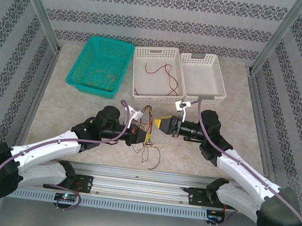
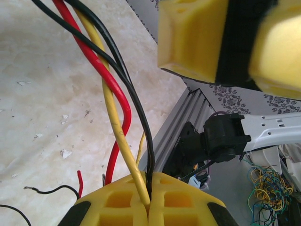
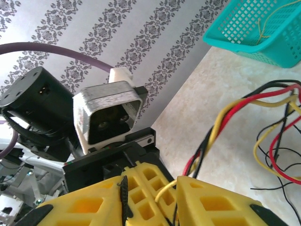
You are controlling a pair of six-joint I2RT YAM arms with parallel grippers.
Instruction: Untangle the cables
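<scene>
Left claw (image 2: pixel 149 186) is clenched on the cables (image 2: pixel 115 101). Right claw (image 3: pixel 173 190) is a bit open around some. It should pinch one cable, then pull slowly.

3 baskets (image 1: pixel 153 97) block far side

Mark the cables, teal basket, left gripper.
cables (image 2: pixel 95 59), left wrist view, on the red strand.
teal basket (image 1: pixel 79 65), top external view, left wall.
left gripper (image 2: pixel 149 186), left wrist view, between closed fingertips.
</scene>
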